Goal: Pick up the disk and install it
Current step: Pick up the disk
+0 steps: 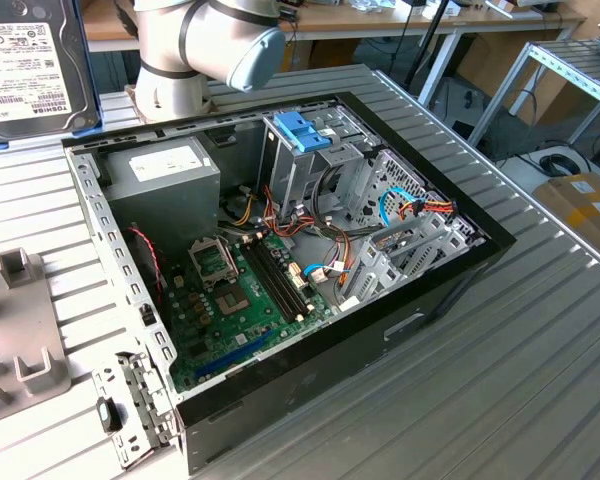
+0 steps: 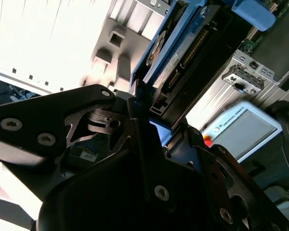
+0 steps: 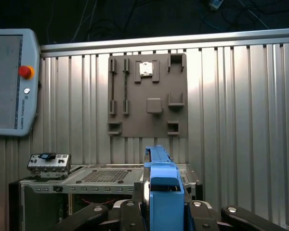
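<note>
The disk (image 1: 25,60), dark grey with a white label and a light-blue rail along its edge, hangs in the air at the exterior view's far left, off to the side of the open computer case (image 1: 280,250). In both wrist views my gripper (image 3: 164,208) (image 2: 159,115) is shut on it. Its black fingers (image 3: 130,209) press on either side of the blue rail (image 3: 161,185). The second wrist view shows the disk edge-on (image 2: 183,53), with its connector row and blue rail running away from the fingers.
Inside the case a blue latch on a silver cage (image 1: 302,135) stands by the drive bays, next to the green motherboard (image 1: 235,295), loose cables (image 1: 320,235) and the power supply (image 1: 165,175). A grey fixture plate (image 1: 20,340) (image 3: 147,96) lies beside the case. A teach pendant (image 3: 12,82) rests on the ribbed table.
</note>
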Action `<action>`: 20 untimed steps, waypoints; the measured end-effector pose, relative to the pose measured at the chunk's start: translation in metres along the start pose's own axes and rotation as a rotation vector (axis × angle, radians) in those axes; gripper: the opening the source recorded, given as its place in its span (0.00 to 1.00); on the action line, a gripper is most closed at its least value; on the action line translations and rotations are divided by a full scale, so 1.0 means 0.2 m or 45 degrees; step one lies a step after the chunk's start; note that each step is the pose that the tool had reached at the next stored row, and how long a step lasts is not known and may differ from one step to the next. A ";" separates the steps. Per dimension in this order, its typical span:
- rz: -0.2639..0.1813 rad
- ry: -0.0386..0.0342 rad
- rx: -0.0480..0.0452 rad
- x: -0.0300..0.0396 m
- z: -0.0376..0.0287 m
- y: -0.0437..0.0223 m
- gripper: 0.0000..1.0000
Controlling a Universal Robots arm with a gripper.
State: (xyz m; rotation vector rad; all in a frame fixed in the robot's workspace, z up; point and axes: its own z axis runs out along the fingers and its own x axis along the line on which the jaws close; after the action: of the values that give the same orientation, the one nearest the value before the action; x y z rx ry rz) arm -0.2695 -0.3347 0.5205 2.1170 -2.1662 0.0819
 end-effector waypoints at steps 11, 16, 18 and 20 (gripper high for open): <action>0.000 0.0060 0.000 -0.001 -0.001 -0.039 0.37; 0.000 0.0090 0.000 -0.001 -0.001 -0.060 0.37; 0.000 0.0104 0.000 -0.002 -0.001 -0.069 0.37; 0.000 0.0115 0.000 -0.002 -0.001 -0.078 0.37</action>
State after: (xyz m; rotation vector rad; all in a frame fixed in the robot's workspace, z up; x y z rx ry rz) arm -0.2540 -0.3347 0.5202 2.1122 -2.1617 0.0916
